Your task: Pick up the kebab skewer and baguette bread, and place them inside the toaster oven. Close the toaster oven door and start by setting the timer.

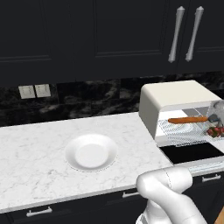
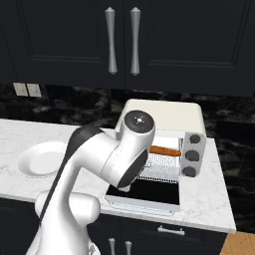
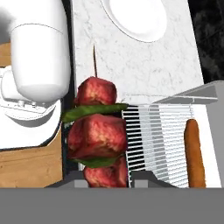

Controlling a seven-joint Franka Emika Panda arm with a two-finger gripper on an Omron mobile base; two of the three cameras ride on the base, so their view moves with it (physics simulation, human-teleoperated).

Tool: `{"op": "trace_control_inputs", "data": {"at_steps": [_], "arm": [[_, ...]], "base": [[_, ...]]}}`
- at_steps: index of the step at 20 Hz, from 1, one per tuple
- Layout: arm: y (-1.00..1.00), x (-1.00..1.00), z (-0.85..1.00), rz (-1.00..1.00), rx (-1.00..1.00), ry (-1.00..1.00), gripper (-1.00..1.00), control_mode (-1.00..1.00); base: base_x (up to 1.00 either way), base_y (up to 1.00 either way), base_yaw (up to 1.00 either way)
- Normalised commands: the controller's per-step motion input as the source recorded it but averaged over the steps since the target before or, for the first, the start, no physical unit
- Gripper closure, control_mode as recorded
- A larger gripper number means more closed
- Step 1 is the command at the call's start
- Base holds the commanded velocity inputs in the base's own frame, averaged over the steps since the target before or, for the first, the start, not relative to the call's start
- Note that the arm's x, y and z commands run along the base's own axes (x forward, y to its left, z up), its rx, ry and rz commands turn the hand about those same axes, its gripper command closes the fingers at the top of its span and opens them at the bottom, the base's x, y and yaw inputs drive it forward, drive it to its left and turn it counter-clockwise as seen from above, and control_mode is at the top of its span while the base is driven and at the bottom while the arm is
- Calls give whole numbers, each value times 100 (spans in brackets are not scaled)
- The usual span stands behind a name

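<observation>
The toaster oven (image 1: 175,98) stands open on the counter's right end, its door (image 1: 192,152) folded down flat. The baguette bread (image 1: 188,119) lies across the wire rack (image 3: 153,140) inside, also seen as an orange-brown loaf (image 3: 195,153) in the hand view. My gripper (image 3: 107,181) is shut on the kebab skewer (image 3: 98,131), whose red chunks and green pieces stick out past the fingertips (image 3: 144,179). In the left base view the gripper (image 1: 216,126) holds the skewer (image 1: 215,131) at the rack's front right, just in front of the baguette.
A white plate (image 1: 91,152) sits bare on the marble counter (image 1: 35,148) left of the oven. Three dark knobs (image 2: 191,155) line the oven's right side. Dark cabinets (image 2: 119,40) hang above. My own arm (image 2: 119,154) covers the oven's left half in the right base view.
</observation>
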Motion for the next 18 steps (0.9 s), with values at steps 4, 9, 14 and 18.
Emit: {"op": "trace_control_inputs", "data": {"at_steps": [4,9,14,18], "arm": [[-2,46,-34,-1,-6,0,100,-100],[-2,41,-33,-4,-10,0,100,-100],[-12,31,-10,0,-4,0,100,-100],[-11,21,-2,0,0,0,100,-100]], "base": [[0,0,0],[0,0,0],[0,0,0],[0,0,0]]}}
